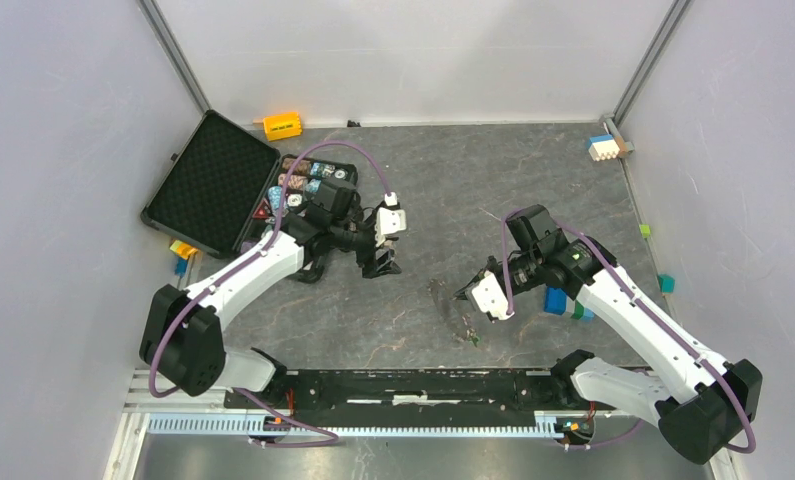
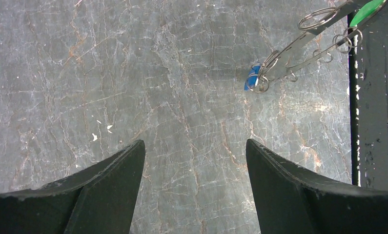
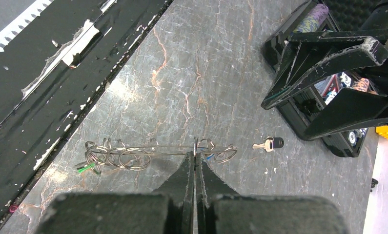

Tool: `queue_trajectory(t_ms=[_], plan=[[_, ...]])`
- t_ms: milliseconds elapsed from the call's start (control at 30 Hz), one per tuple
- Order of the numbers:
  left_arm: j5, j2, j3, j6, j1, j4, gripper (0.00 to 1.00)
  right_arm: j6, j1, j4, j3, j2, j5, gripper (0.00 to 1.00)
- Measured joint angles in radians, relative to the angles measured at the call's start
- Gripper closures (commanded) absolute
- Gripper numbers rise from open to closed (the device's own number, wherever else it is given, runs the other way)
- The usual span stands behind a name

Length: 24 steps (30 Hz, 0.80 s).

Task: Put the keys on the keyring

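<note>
The keyring (image 3: 157, 151), a thin grey metal ring edged with small loops, shows nearly edge-on over the grey table. My right gripper (image 3: 195, 155) is shut on its rim near the right end. A green key (image 3: 87, 167) hangs at its left end and a blue key (image 3: 209, 157) sits by my fingertips. A black-headed key (image 3: 270, 144) lies loose on the table, right of the ring. My left gripper (image 2: 195, 146) is open and empty above bare table. The keyring (image 2: 299, 48), blue key (image 2: 252, 79) and green key (image 2: 367, 10) lie ahead of it to the right. In the top view the two grippers (image 1: 381, 262) (image 1: 465, 296) face each other.
An open black case (image 1: 213, 185) with poker chips (image 1: 308, 180) stands at the back left, close behind my left gripper. Blue and green blocks (image 1: 556, 300) sit by my right arm. An orange block (image 1: 282, 125) and a white-blue block (image 1: 603, 147) lie at the back. A black rail (image 1: 423, 385) runs along the near edge.
</note>
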Motion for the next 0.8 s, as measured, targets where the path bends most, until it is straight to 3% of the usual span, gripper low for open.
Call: queue_trajectory(t_ms=[333, 500, 800], plan=[[-0.012, 0.010, -0.001, -0.006, 0.000, 0.015, 0.18, 0.002, -0.002, 0.001, 0.000, 0.002, -0.003, 1.00], [-0.123, 0.074, 0.035, -0.084, 0.000, 0.036, 0.18, 0.013, -0.024, 0.003, 0.000, 0.002, -0.023, 1.00], [-0.424, 0.355, 0.306, -0.316, 0.003, -0.034, 0.24, 0.019, -0.030, 0.008, -0.006, -0.018, -0.037, 1.00]])
